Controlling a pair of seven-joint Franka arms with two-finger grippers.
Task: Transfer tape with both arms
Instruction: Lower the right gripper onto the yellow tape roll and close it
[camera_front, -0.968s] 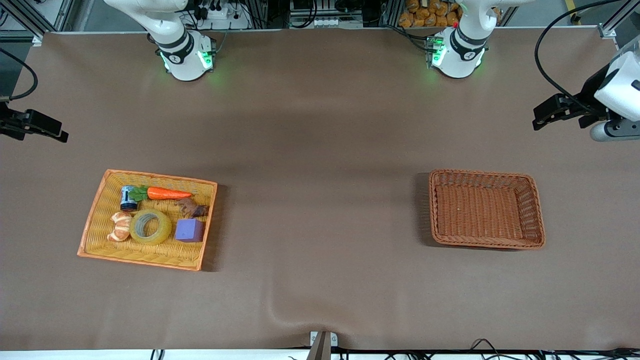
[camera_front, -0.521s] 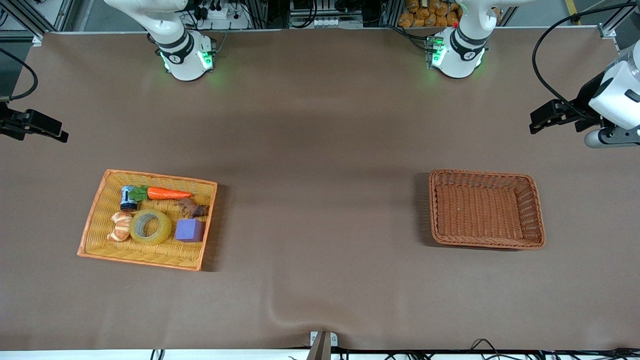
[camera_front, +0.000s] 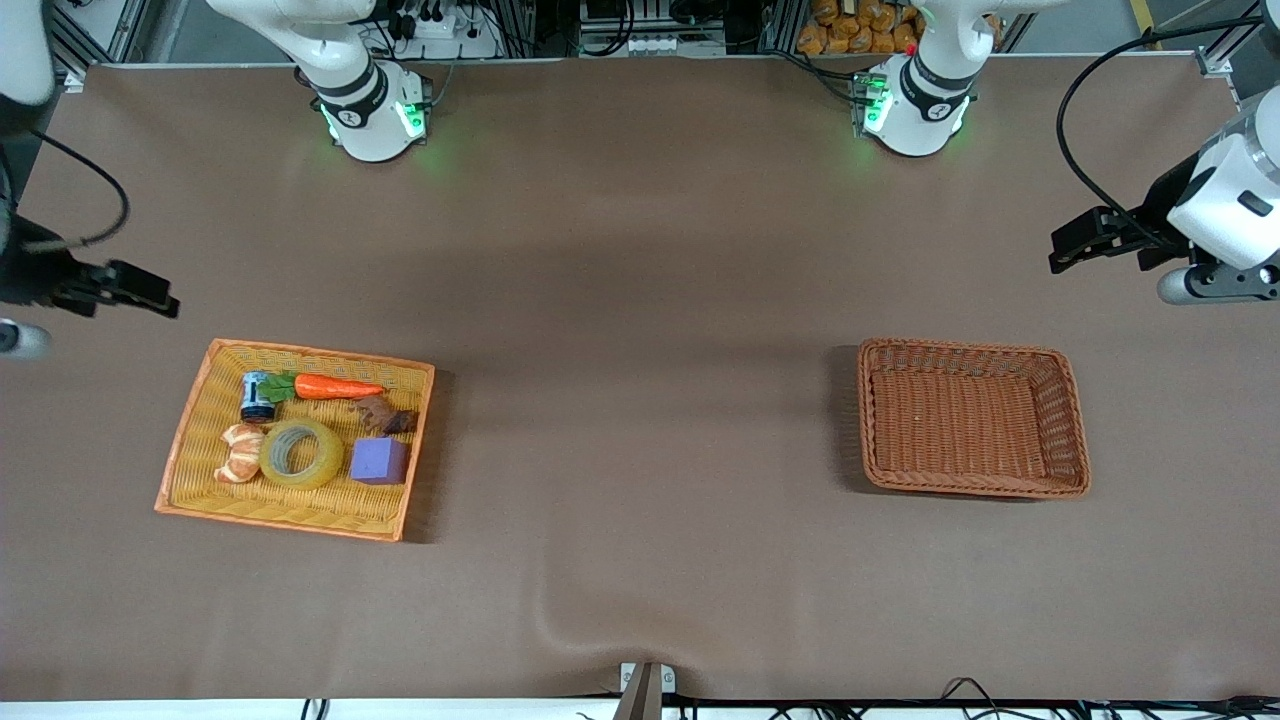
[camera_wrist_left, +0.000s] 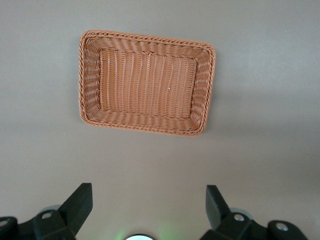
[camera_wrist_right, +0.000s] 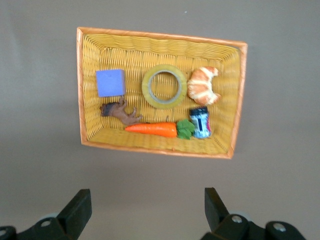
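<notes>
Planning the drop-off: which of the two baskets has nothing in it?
The brown wicker basket toward the left arm's end holds nothing. The yellow basket holds the tape and other items.

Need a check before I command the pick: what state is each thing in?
Yellow translucent tape roll: flat in the yellow wicker basket, ungrasped.
Brown wicker basket: empty.
Left gripper: open, above the table near the brown basket.
Right gripper: open, above the table near the yellow basket.
</notes>
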